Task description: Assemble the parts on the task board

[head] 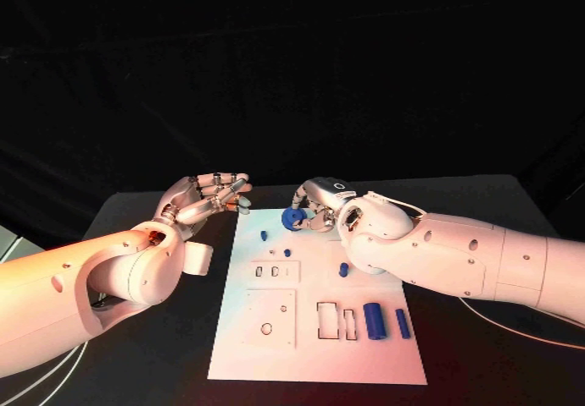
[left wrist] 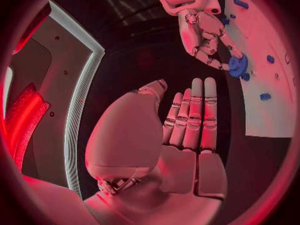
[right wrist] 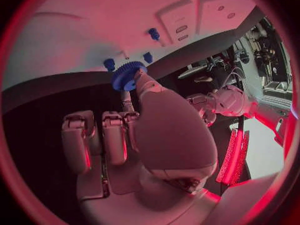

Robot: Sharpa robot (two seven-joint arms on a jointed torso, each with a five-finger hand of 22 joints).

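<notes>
Over the board's far end: my right hand (head: pixel 319 203) pinched a blue gear (head: pixel 294 219).
Left hand (head: pixel 207 196): fingers straight, holding nothing.
Surface: white task board (head: pixel 311 355) on black table (head: pixel 475 355).
Room: dark.

Left hand (head: pixel 210 193) raised at ten o'clock, fingers extended and close together, palm empty. Right hand (head: pixel 319 203) at twelve o'clock, fingertips pinching a gear (head: pixel 294 219).

Board (head: pixel 319 355) in middle of table (head: pixel 146 211). Left hand (head: pixel 210 194) by board's far left corner, right hand (head: pixel 319 203) over far edge w/ gear (head: pixel 294 219). Pegs (head: pixel 287 252) behind slots (head: pixel 329 320); two rods (head: pixel 374 321) near right edge.
</notes>
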